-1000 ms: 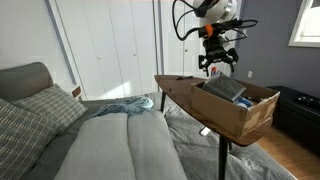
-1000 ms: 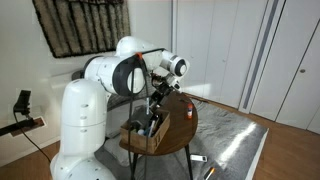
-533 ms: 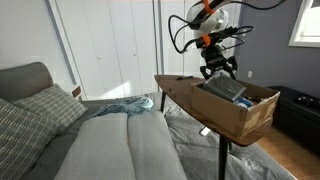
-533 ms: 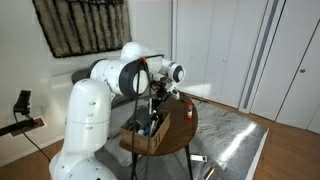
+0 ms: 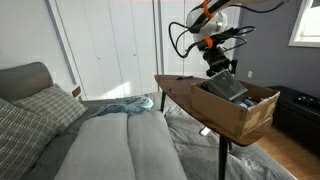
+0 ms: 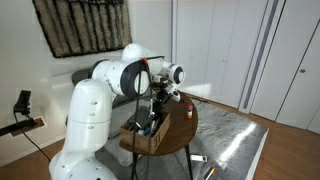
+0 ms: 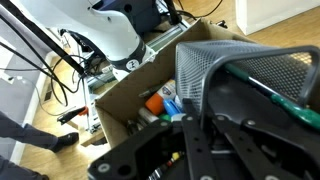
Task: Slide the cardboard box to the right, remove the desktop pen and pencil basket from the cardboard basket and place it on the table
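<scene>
The claw point(image 5: 222, 71) hangs over the far left part of the cardboard box point(image 5: 246, 114), its tips down at about the level of the box's rim. The box sits on the right part of the table point(image 5: 174, 86), and its near end seems to reach past the table's edge. In an exterior view the claw point(image 6: 160, 100) is low over the box point(image 6: 146, 136), with the white arm point(image 6: 118, 78) bent above it.

The wrist view shows most. The desktop pen and pencil basket point(image 7: 262, 68) is right up against the claw, a dark mesh cup that fills the right of that view, with the claw's black linkage just below and in front of it. A dark bar lies across the mesh, and a green-tipped pen point(image 7: 293, 108) shows beside it. The fingers are closing on the cup, though the exterior views are too small to show the gap.

The cup is inside the box, near one cardboard wall point(image 7: 128, 92). To its left lie colourful items point(image 7: 160, 101), orange and blue, on the box floor.

A grey couch point(image 5: 112, 146) stands left of the table.
</scene>
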